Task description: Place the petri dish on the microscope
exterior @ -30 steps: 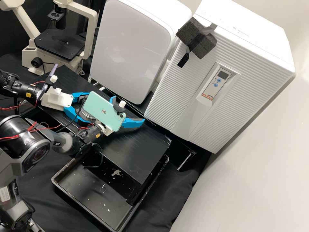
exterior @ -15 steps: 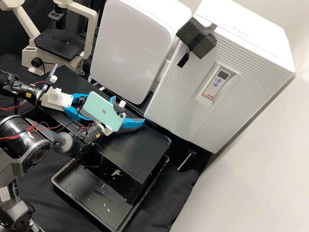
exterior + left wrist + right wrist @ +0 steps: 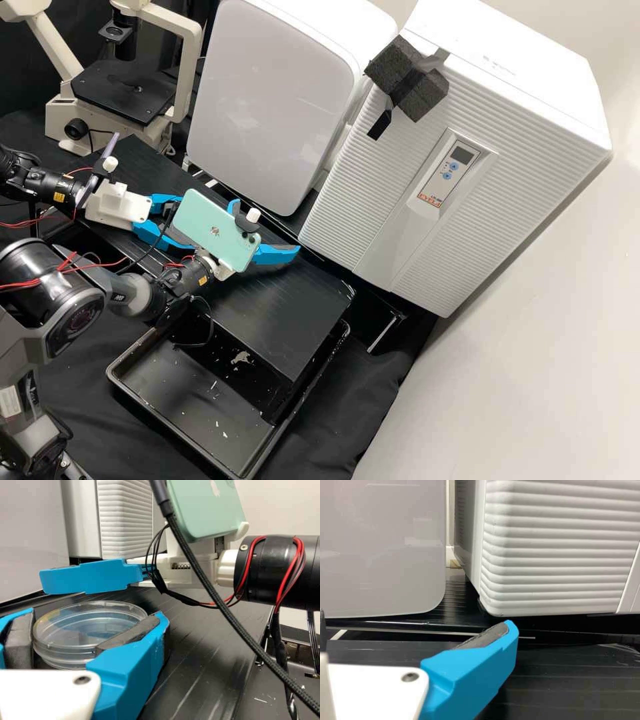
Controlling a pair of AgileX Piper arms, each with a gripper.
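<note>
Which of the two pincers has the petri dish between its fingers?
The left pincer: its blue fingers flank the clear petri dish, dark pads against the rim. The right pincer, by the mint-green phone, stands open without a dish.

High view: mint phone (image 3: 217,230) covers the tips of the left gripper (image 3: 120,207) and part of the right gripper (image 3: 265,228). Microscope (image 3: 120,93) cut off at the top edge; 2 arms cut off at the left edge. Tray (image 3: 167,437) runs off the bottom edge, 1 end hidden under the black platform (image 3: 293,327). Left wrist view: 1 pad (image 3: 135,632) hides part of the petri dish (image 3: 82,630) wall; contents cannot be told. The other finger is cropped. Right wrist view: 1 finger almost wholly cut off; 2 white cabinets (image 3: 380,545) (image 3: 555,550) cropped.High view: mint phone (image 3: 217,230) covers the tips of the left gripper (image 3: 120,207) and part of the right gripper (image 3: 265,228). Microscope (image 3: 120,93) cut off at the top edge; 2 arms cut off at the left edge. Tray (image 3: 167,437) runs off the bottom edge, 1 end hidden under the black platform (image 3: 293,327). Left wrist view: 1 pad (image 3: 135,632) hides part of the petri dish (image 3: 82,630) wall; contents cannot be told. The other finger is cropped. Right wrist view: 1 finger almost wholly cut off; smooth white unit (image 3: 380,545) and ribbed white cabinet (image 3: 555,550) both cropped.
</note>
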